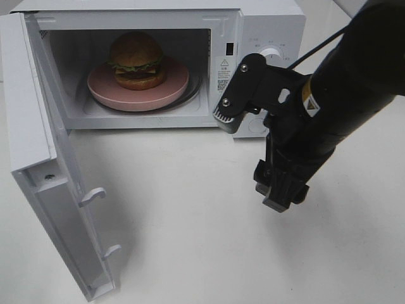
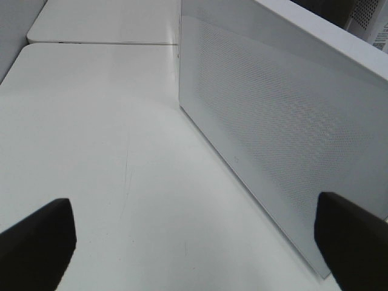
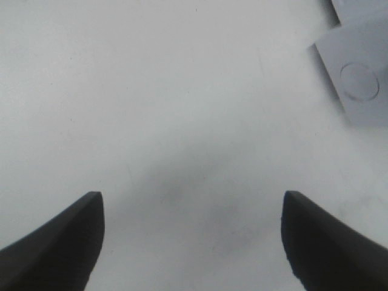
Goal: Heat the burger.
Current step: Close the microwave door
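White table (image 1: 190, 240) lies under both pairs of jaws. We see white microwave (image 1: 269, 28) standing just beyond our right gripper (image 1: 277, 201). Its door (image 1: 38, 152) is wide open, well apart from those jaws. Perforated door panel runs close ahead of our left gripper (image 2: 194, 242), near one fingertip (image 2: 351, 242). Pink plate (image 1: 104, 92) sits inside cavity. Burger (image 1: 136, 60) rests on plate, well apart from both grippers. Right jaws wide, holding nothing, over bare table. Left jaws wide, holding nothing.
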Action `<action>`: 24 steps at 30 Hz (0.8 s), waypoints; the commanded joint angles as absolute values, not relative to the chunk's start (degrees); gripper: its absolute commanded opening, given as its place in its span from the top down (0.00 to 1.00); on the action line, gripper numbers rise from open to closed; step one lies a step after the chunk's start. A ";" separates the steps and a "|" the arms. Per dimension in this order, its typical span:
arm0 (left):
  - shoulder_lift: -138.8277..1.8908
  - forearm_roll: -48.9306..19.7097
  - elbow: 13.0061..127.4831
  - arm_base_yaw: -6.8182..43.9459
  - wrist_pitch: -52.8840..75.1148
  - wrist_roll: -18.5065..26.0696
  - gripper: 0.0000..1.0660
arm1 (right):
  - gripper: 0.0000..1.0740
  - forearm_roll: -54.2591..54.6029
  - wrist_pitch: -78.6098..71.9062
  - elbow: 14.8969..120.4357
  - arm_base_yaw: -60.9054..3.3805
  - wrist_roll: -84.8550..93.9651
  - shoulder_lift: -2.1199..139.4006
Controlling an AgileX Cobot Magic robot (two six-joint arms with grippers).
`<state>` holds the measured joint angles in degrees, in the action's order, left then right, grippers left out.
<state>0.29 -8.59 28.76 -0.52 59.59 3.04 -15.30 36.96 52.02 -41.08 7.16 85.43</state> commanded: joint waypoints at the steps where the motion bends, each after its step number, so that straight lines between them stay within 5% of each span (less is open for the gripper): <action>1: 1.43 -8.59 28.65 -0.63 59.42 2.69 0.06 | 0.29 -15.18 40.57 50.59 -41.14 2.86 82.10; 24: 1.43 -8.59 28.65 -0.63 59.42 2.69 0.06 | 0.29 -10.66 61.31 46.24 -41.14 -2.23 58.10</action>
